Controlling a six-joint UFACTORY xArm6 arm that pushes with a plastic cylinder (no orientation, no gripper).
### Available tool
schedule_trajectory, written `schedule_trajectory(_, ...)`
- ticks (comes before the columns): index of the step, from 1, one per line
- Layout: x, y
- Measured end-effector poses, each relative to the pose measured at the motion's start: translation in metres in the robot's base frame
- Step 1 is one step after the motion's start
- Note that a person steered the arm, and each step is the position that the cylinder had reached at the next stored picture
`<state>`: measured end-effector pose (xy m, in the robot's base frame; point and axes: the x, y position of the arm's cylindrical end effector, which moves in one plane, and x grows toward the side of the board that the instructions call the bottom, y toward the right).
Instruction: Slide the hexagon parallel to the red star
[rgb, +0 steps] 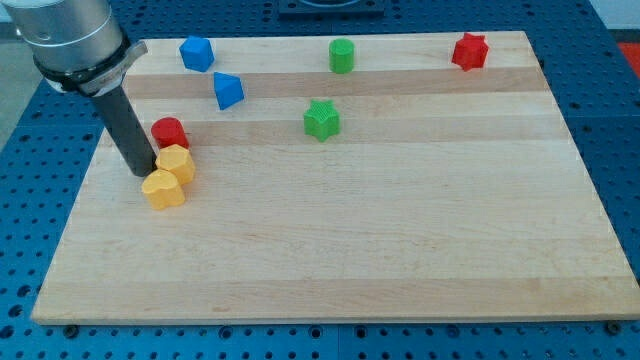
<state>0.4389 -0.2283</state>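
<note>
The yellow hexagon (177, 162) lies near the board's left side, touching a second yellow block (163, 189) that looks heart-shaped, just below and left of it. A red cylinder (169, 131) sits right above the hexagon. The red star (469, 50) is far off at the view's top right corner of the board. My tip (143, 173) rests on the board just left of the two yellow blocks, close to or touching them. The dark rod rises from it toward the view's top left.
A blue cube-like block (197, 53) and a blue triangular block (228, 91) lie at the top left. A green cylinder (342, 55) is at top centre. A green star (321, 119) is near the middle. The wooden board (400, 260) rests on a blue table.
</note>
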Motion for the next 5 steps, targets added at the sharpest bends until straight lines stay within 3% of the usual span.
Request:
schedule_trajectory(2, 0.006, 0.011)
schedule_trajectory(5, 0.011, 0.103)
